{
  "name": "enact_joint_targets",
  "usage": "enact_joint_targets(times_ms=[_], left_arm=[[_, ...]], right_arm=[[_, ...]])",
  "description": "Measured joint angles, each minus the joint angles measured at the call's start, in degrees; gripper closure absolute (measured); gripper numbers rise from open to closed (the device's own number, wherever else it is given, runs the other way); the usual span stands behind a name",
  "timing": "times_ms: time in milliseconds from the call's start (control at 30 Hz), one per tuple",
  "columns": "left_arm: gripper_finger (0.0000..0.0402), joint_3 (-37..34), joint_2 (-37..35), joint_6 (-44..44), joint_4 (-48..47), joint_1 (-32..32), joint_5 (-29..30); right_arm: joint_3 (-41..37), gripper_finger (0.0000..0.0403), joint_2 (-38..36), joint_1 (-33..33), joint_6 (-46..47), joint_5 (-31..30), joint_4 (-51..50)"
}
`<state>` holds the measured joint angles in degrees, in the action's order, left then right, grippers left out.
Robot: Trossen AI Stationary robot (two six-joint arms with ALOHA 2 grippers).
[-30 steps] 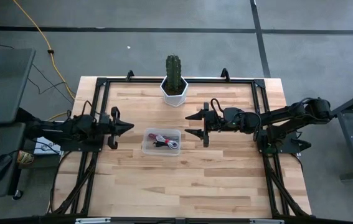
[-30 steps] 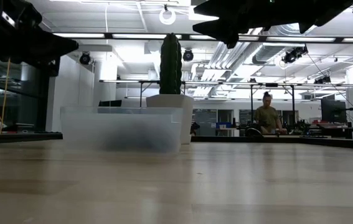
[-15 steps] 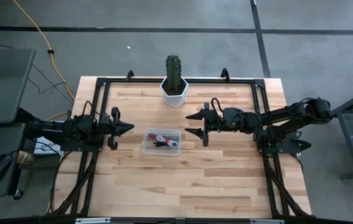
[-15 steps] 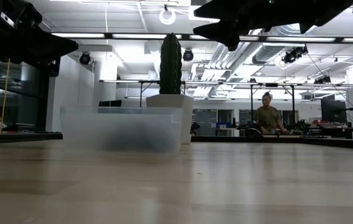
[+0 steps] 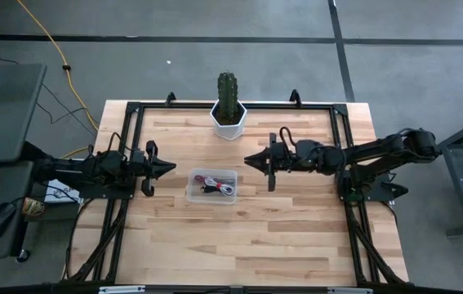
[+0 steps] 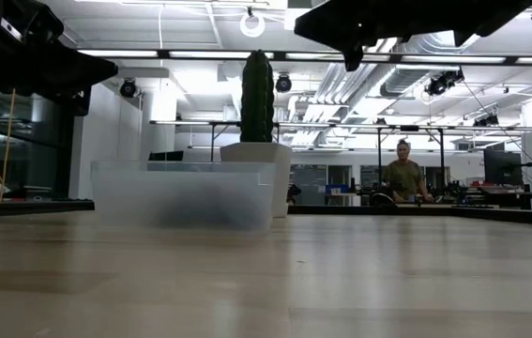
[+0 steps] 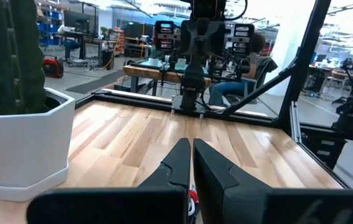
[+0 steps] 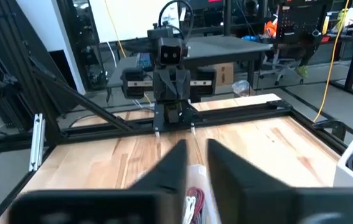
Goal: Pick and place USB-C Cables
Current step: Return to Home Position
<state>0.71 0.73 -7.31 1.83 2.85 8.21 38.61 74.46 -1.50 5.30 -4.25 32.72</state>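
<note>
The USB-C cables [image 5: 215, 184] lie as a small tangle of red, white and dark strands inside a clear plastic bin [image 5: 194, 194] at the table's middle. My left gripper [image 5: 172, 168] hovers shut just left of the bin, above the table. On the bin's right, my right gripper [image 5: 246, 160] also hovers above the table, nothing between its fingers. They look closed in the high view, and the right wrist view shows a narrow gap [image 8: 196, 155]. Through that gap, cable strands [image 8: 192, 200] show below.
A cactus in a white pot [image 5: 229, 114] stands at the table's far edge, behind the bin. A black frame [image 5: 133, 110] runs around the table top. A yellow cord [image 5: 51, 41] lies on the floor. A person [image 6: 402, 174] sits far back in the room.
My right gripper has closed its fingers from wide open to nearly together while staying above the table to the right of the bin. The bin and cables have not moved.
</note>
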Motion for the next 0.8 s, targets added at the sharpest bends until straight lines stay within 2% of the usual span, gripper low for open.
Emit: enact_joint_targets(times_ms=[33,100,200,300,800], left_arm=[[0.0401,0.00,0.00,0.00,0.00,0.00,0.00],[0.0401,0.02,0.00,0.00,-0.02,0.00,0.00],[0.0401,0.00,0.00,0.00,-0.02,0.00,0.00],[0.0401,0.00,0.00,0.00,-0.02,0.02,0.00],[0.0398,0.02,0.00,-0.01,-0.02,0.02,0.02]], right_arm=[[0.00,0.0379,-0.37,0.00,-0.08,0.01,-0.42],[0.00,0.0393,-1.50,0.00,-0.12,0.02,-1.94],[0.00,0.0384,-3.37,0.00,0.42,0.10,-5.31],[0.00,0.0398,-6.27,0.00,0.41,0.10,-10.35],[-0.13,0.0402,-26.71,-0.04,1.79,-3.78,-30.85]])
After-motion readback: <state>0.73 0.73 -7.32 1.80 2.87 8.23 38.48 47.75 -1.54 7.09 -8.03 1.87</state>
